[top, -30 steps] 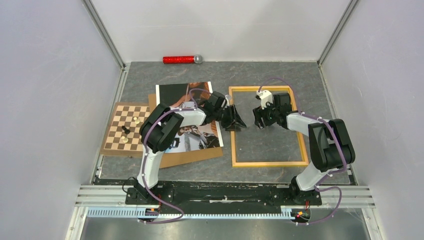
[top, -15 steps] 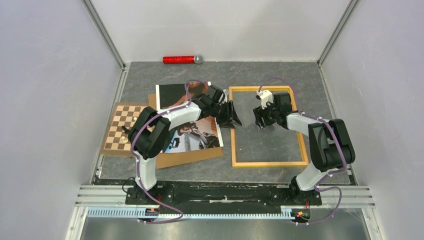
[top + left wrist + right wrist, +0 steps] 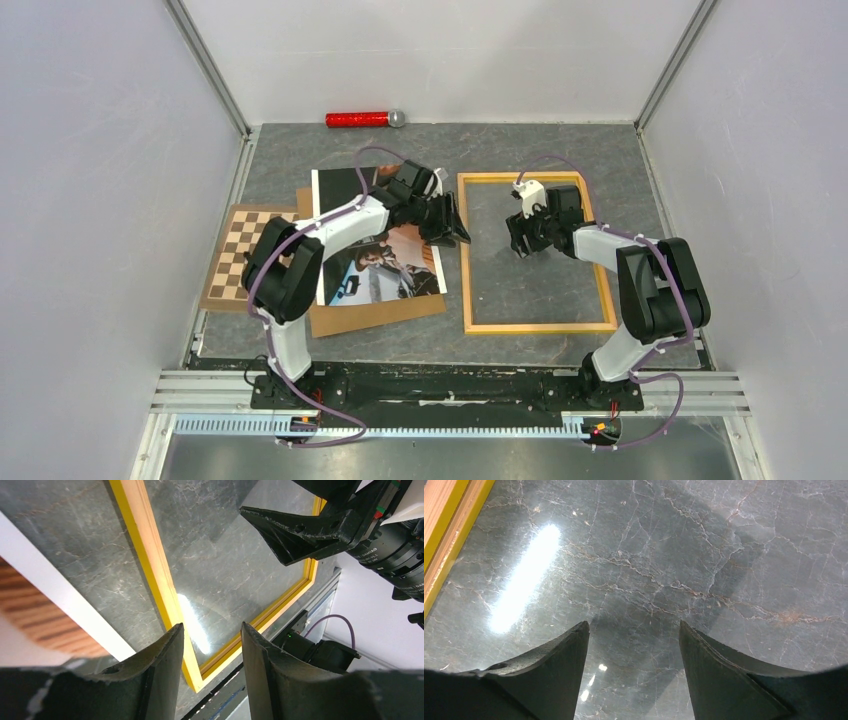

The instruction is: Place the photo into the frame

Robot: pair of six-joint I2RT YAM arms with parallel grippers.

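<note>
The photo [image 3: 388, 268] lies face up at centre left, partly on a brown backing board [image 3: 385, 312]; its white edge [image 3: 55, 587] shows in the left wrist view. The yellow-orange frame [image 3: 466, 280] lies flat to its right, with only grey table inside; its left rail [image 3: 150, 565] runs under my left gripper. My left gripper [image 3: 456, 230] [image 3: 211, 630] hovers open and empty between the photo's right edge and that rail. My right gripper [image 3: 516, 240] [image 3: 634, 630] is open and empty above the table inside the frame, a frame rail [image 3: 444, 535] at the view's left.
A brown-and-cream chessboard [image 3: 232, 262] lies left of the photo, partly under my left arm. A red glittery cylinder [image 3: 360, 120] rests by the back wall. White walls close in the left, right and back. The right gripper's finger [image 3: 300, 532] shows in the left wrist view.
My left arm has swung, carrying its gripper back and a little left along the gap between photo and frame. The right arm has not moved.
</note>
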